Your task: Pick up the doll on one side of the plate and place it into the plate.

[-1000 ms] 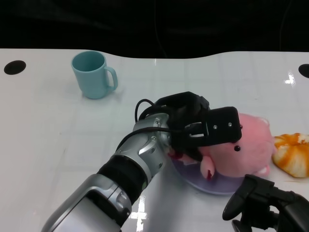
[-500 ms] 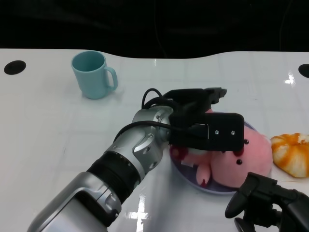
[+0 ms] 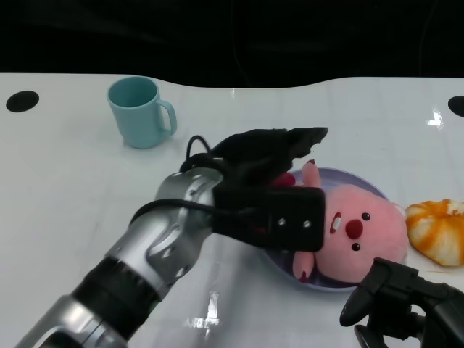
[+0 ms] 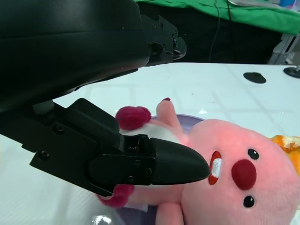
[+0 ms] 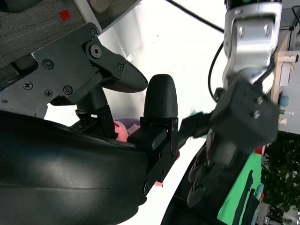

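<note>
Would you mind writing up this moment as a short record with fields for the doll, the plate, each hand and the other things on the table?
doll: pink plush doll lying in the plate
plate: purple plate, right of table centre
left hand: left hand above the doll's near side, fingers apart, holding nothing
right hand: right hand raised at the near edge, holding nothing
other things: teal mug at far left; orange toy right of the plate

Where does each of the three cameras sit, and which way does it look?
Head view: high, looking down on the table; shows left hand over the pink doll in the plate, right hand.
Left wrist view: behind the left hand, facing the doll.
Right wrist view: behind the right hand, facing the left hand.
All show the doll.
</note>
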You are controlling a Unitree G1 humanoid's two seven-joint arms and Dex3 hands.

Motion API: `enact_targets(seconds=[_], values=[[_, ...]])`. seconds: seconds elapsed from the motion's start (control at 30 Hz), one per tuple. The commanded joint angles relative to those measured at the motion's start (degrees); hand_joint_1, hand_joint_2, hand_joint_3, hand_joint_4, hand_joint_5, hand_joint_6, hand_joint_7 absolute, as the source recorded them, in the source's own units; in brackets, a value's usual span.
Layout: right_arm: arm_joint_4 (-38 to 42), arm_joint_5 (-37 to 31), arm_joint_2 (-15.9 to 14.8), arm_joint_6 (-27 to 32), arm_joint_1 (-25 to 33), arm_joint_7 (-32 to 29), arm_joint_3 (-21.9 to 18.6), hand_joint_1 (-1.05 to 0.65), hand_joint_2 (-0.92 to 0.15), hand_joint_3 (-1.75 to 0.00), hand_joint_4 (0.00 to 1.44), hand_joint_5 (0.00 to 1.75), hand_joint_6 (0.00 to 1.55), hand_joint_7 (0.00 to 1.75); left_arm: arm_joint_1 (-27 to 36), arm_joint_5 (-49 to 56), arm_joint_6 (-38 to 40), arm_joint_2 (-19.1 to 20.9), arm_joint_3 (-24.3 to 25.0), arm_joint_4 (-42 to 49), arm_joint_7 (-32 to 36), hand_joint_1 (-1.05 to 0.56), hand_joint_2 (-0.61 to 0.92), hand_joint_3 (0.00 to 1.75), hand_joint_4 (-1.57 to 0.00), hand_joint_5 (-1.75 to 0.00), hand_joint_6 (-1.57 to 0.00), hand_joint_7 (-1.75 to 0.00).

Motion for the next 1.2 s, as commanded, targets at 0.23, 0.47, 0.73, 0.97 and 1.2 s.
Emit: enact_targets(seconds=[0.23, 0.47, 0.73, 0.97, 1.2], values=[[0.27, 0.43, -0.81, -0.39, -0.38, 0.31, -0.68, -0.22, -0.58, -1.07, 0.62, 1.74, 0.54, 1.44, 10.65, -7.46, -7.02, 7.74, 6.93, -11.78, -2.08, -0.86, 0.92, 0.4, -0.11, -0.08, -0.14, -0.07], [0.46, 0.59, -0.64, -0.15, -0.61, 0.32, -0.65, -0.21, -0.57, -1.07, 0.62, 1.74, 0.54, 1.44, 18.3, -12.81, -7.42, 9.64, 11.6, -19.35, -2.91, -0.66, 0.92, 0.28, -0.22, -0.19, -0.26, -0.1], [0.48, 1.09, -0.53, 0.24, -0.69, 0.42, -0.81, -0.21, -0.57, -1.08, 0.62, 1.74, 0.54, 1.44, 25.81, -19.68, -13.73, 10.8, 16.75, -23.09, -2.31, -0.57, 0.92, 0.21, -0.15, -0.69, -0.42, -0.09], [0.52, 1.1, -0.76, 0.41, -0.89, 0.4, -0.81, -0.2, -0.57, -1.08, 0.61, 1.75, 0.53, 1.44, 32.28, -28.12, -12.29, 9.28, 19.99, -27.55, -3.37, -0.38, 0.92, 0.14, -0.26, -0.9, -0.58, -0.14], [0.93, 0.93, -0.81, 0.04, -1.09, 0.45, -0.8, -0.21, -0.57, -1.08, 0.62, 1.75, 0.53, 1.44, 40.01, -40.72, -4.39, 4.59, 23.85, -35.13, -2.03, -0.14, 0.74, 0.53, -0.62, -1.06, -0.85, -0.43]])
